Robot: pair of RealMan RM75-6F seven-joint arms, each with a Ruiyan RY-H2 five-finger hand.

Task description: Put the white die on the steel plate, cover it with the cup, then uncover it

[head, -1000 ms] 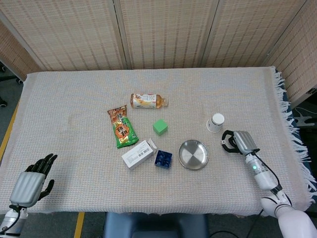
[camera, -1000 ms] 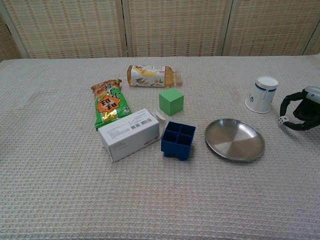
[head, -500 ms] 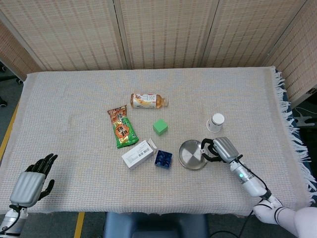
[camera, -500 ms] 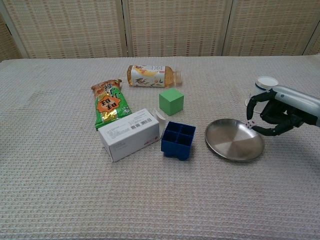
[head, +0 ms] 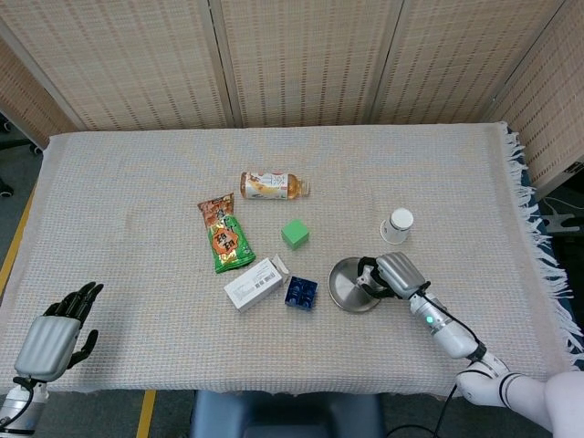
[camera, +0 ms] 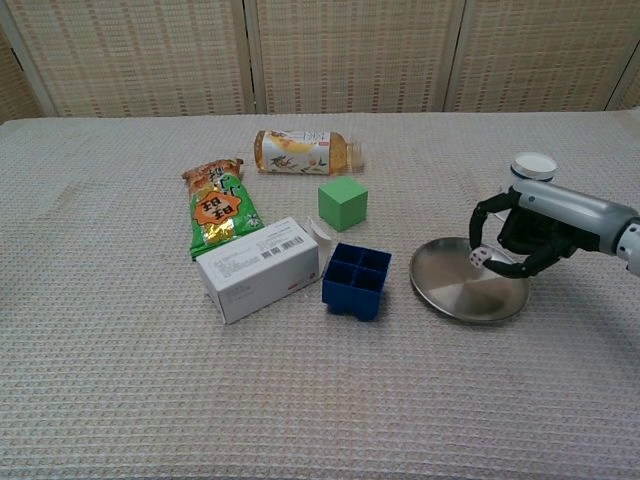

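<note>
Two hands in play, but only the right hand [camera: 528, 238] matters rn: it's pinching the white die [camera: 479, 258] in its fingertips, hanging right over the steel plate [camera: 450, 288], prob lined up so the die drops inside the rim w/o rolling off. Die's between the fingers [camera: 482, 215], above the plate, not down yet afaict. Cup [head: 397, 224] sits upside down on the cloth just behind the plate, close by for the cover step. Left hand [head: 55, 332] is parked at the near table edge, fingers spread, holding nothing.
</note>
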